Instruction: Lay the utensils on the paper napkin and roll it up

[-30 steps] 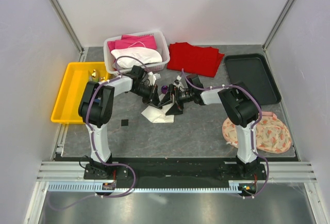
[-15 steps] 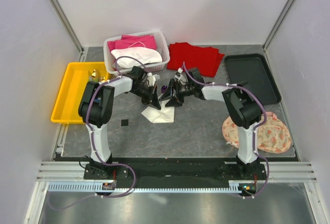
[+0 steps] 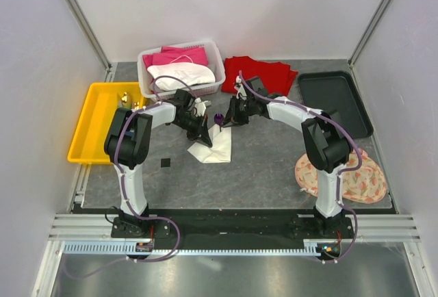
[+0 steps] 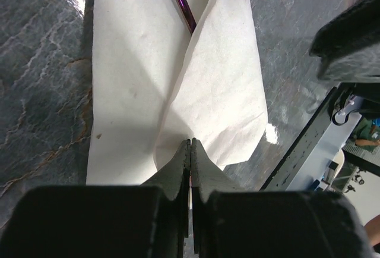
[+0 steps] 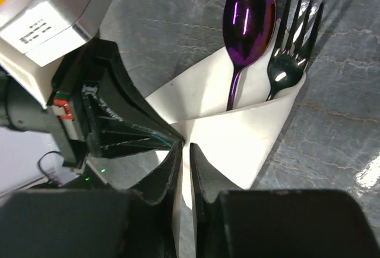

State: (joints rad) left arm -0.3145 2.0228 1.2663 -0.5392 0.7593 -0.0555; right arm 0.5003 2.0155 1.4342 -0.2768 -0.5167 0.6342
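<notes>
The off-white paper napkin lies mid-table with one flap folded over the utensils. In the right wrist view the napkin covers the handles of a purple spoon and a dark fork. Their heads stick out past the fold. My left gripper is shut, its tips pinching the napkin at the crease, with a purple handle showing under the flap. My right gripper stands above the napkin, behind and to the right of the left fingers, jaws nearly together with nothing between them.
A white basket of pink and white cloth stands behind. A red cloth and a black tray lie at the back right. A yellow tray is on the left and a floral cloth on the right. A small black square lies near the napkin.
My right gripper has swung toward the back of the table and closed from wide open to nearly together above the napkin. The left gripper has closed fully and barely moved.
</notes>
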